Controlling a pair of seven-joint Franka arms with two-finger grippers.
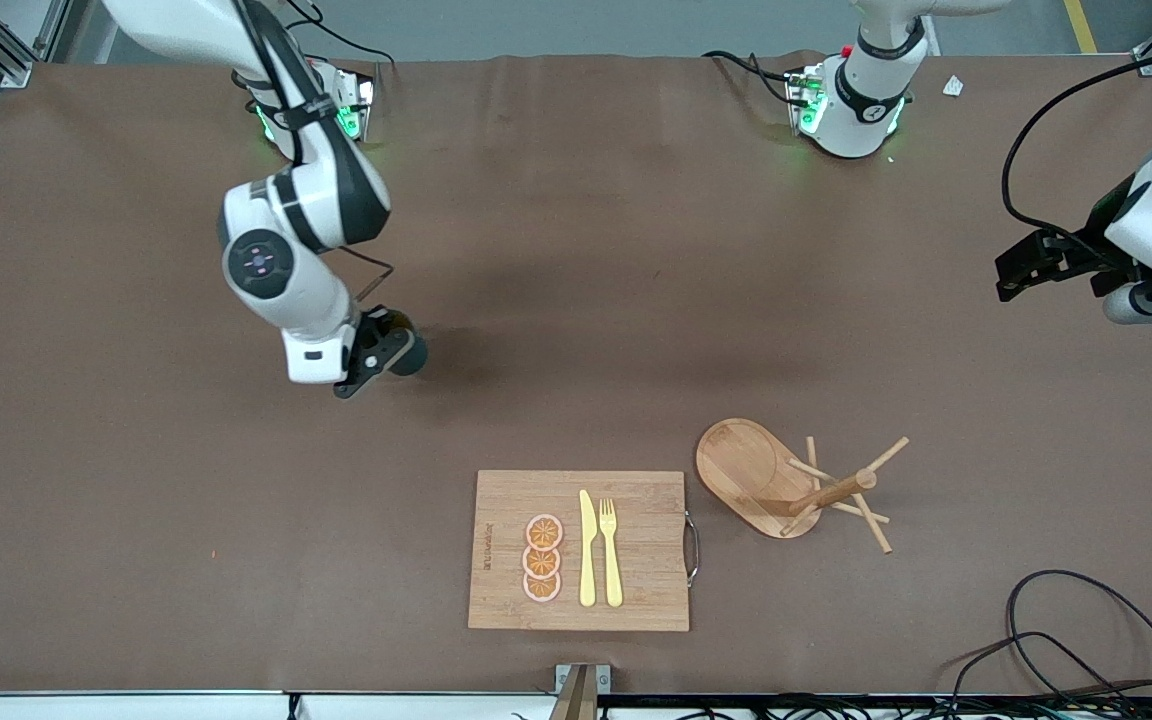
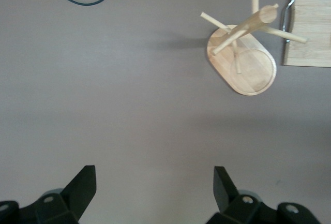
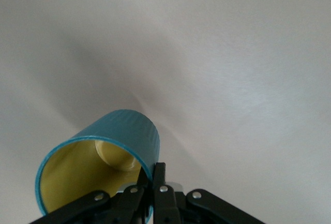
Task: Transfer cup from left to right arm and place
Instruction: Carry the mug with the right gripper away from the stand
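Observation:
The cup [image 1: 410, 352] is a dark teal ribbed mug. In the right wrist view the cup [image 3: 124, 136] shows a yellowish inside and hangs tilted. My right gripper [image 1: 378, 357] is shut on its rim wall, one finger inside and one outside, low over bare cloth toward the right arm's end of the table. In that wrist view the right gripper [image 3: 155, 175] pinches the wall edge-on. The handle is hidden. My left gripper [image 1: 1024, 270] waits open and empty over the left arm's end. Its wrist view shows the left gripper [image 2: 154, 180] with only cloth between the fingers.
A wooden cutting board [image 1: 636, 600] near the front edge carries a knife [image 1: 587, 550], a fork [image 1: 611, 552] and orange slices [image 1: 542, 558]. Beside it stands a wooden peg stand [image 1: 786, 485], also the peg stand [image 2: 243, 63] in the left wrist view. Black cables [image 1: 1066, 640] lie at the front corner.

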